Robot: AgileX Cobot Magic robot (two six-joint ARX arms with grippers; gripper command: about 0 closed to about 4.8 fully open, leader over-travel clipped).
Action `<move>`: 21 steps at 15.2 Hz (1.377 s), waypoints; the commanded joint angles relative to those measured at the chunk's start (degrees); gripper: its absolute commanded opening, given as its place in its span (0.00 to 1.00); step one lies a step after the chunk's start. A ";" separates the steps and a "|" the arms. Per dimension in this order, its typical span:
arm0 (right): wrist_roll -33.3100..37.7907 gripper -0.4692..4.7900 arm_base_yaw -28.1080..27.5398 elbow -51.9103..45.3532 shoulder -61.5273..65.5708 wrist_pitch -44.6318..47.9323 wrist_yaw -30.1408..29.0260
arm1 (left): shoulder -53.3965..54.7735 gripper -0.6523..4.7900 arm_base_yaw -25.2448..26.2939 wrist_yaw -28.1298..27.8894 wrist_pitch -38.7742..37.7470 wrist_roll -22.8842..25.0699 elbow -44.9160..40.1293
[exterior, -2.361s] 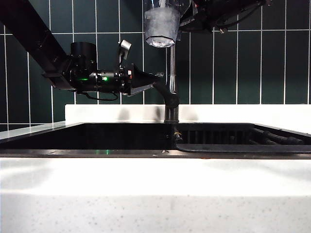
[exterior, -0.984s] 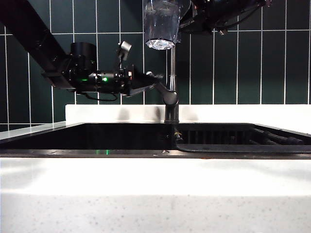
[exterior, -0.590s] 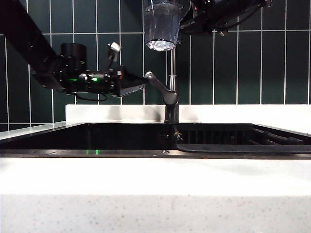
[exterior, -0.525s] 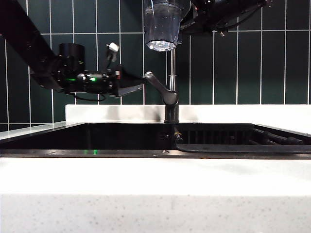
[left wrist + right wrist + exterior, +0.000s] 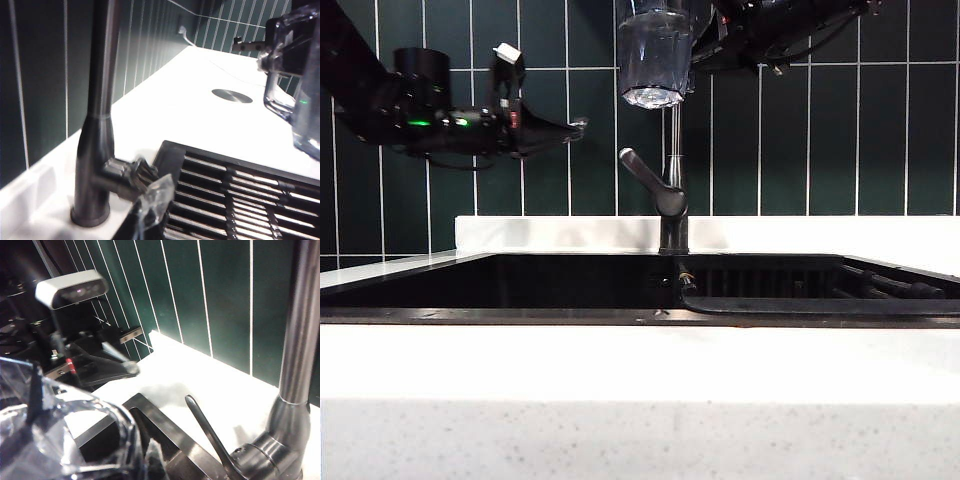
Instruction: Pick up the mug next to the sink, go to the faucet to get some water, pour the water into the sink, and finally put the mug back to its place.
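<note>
Exterior view: Where the tall slim grey metal faucet (image 5: 672, 195) rises from its dark base behind the wide shallow black sink (image 5: 570, 285), everything is placed against it.
Mug: the clear faceted tumbler-like mug (image 5: 655, 55) hangs upright in front of the upper part of the faucet's pipe, grasped by the right pincer (image 5: 705, 45), which reaches in from the upper right of the faucet.
Left pincer: the left pincer (image 5: 575, 125) is up and to the left of the faucet, well apart from the flat lever handle (image 5: 638, 168), clenched on nothing.
Table: the white speckled stone table (image 5: 640, 400) runs in front of the sink and behind the faucet.

Left wrist view: the faucet base (image 5: 95, 170) stands on the white table (image 5: 200, 105); the lever juts toward the ribbed black drainer (image 5: 235, 200); a clear fingertip (image 5: 155, 197) shows near the lever; the mug (image 5: 295, 75) is to the right of the faucet.

Right wrist view: the mug's clear wall (image 5: 60, 440) fills the near corner; the lever (image 5: 207, 435) slants from the faucet (image 5: 292, 365); the left pincer (image 5: 131, 367) hangs on the lever's far side, clear of it, fingertips together.
</note>
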 commanded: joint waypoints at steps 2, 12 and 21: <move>0.02 0.08 0.09 0.52 -0.79 1.33 -0.63 | -7.21 0.11 0.00 -4.24 0.04 4.46 -9.79; -11.26 0.08 0.09 0.26 -2.16 -5.09 6.43 | -50.01 0.11 -3.23 -32.13 10.27 15.37 -64.00; -22.60 0.08 0.09 -23.19 -12.11 2.34 28.13 | -74.71 0.11 -10.82 -48.48 10.23 13.03 -83.54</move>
